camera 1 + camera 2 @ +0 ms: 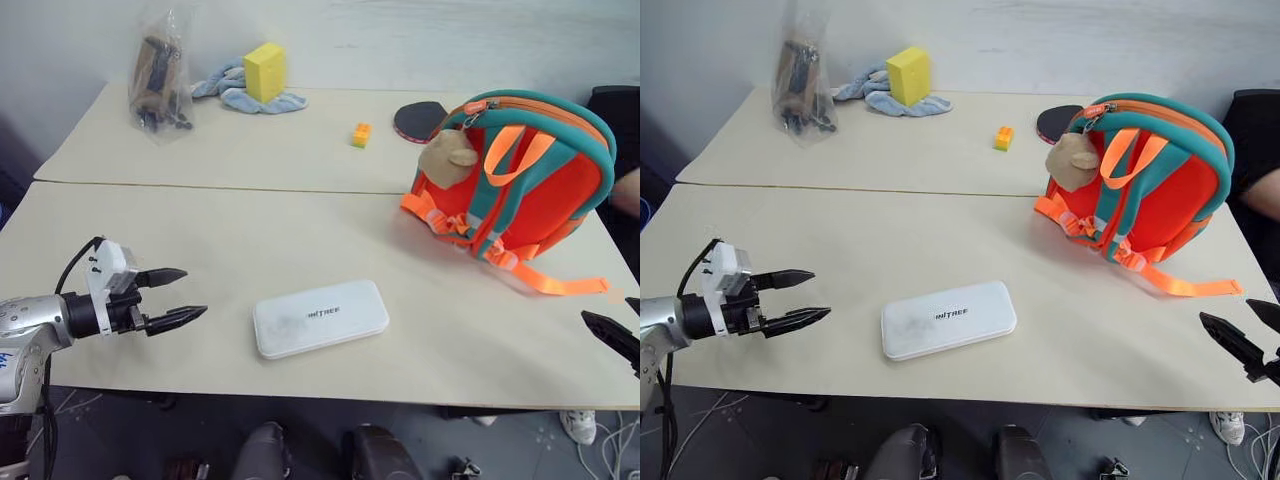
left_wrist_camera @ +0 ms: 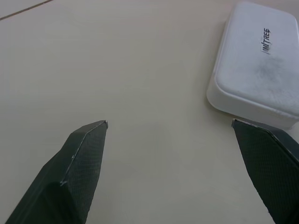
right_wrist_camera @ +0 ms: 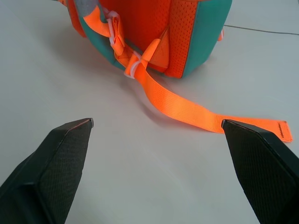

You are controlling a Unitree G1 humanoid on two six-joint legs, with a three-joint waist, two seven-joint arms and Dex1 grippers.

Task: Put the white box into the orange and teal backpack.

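the right gripper (image 1: 1240, 340) is sitting at the picture's edge in the head views, so just its two black fingertips are showing there; in its wrist view the fingers are standing wide apart with nothing between them, pointing at the orange and teal backpack (image 1: 520, 175). a loose orange strap (image 3: 196, 109) is trailing from the backpack's base toward that gripper, lying flat on the table (image 1: 250, 250). a person's arm is peeking in just beyond the backpack, mostly cut off. the contents of the clear plastic bag (image 1: 160, 75) are too dark to make out.

one white box (image 1: 320, 317) is lying flat on the table, well apart from the backpack, between the two grippers and nearer the left one. its grey lettering is facing up. the left gripper (image 1: 180, 297) is hovering beside the box, not touching it — its fingers are spread wide and holding nothing, and in the left wrist view one end of the box is showing just past a fingertip.

beyond the white box, on the far tabletop: one yellow sponge block (image 1: 265, 72) resting on one pale blue cloth (image 1: 240, 95), one small orange-and-yellow toy brick (image 1: 361, 134), and one dark round paddle (image 1: 420, 120) partly hidden behind the backpack. one tan plush toy (image 1: 447, 155) is hanging on the backpack's side — the backpack is standing upright.
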